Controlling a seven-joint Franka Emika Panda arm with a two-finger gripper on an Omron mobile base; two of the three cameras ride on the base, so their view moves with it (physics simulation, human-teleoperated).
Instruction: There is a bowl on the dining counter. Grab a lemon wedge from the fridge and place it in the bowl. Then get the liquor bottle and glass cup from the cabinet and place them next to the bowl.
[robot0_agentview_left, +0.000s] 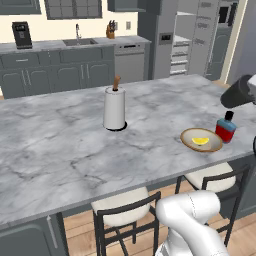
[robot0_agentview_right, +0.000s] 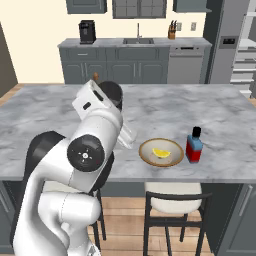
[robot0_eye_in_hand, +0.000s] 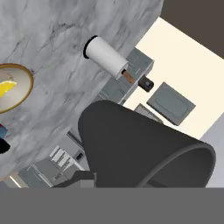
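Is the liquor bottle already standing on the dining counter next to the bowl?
Yes: the liquor bottle stands upright on the dining counter just beside the bowl, which holds the lemon wedge.

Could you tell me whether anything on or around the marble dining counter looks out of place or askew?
The tall grey fridge stands with a door open, its shelves exposed. On the counter, the white paper-towel roll, tan bowl with yellow lemon wedge, and blue-and-red bottle sit upright.

Two base views across the dining counter (robot0_agentview_left: 75, 145) from the same side; hand view close, tilted.
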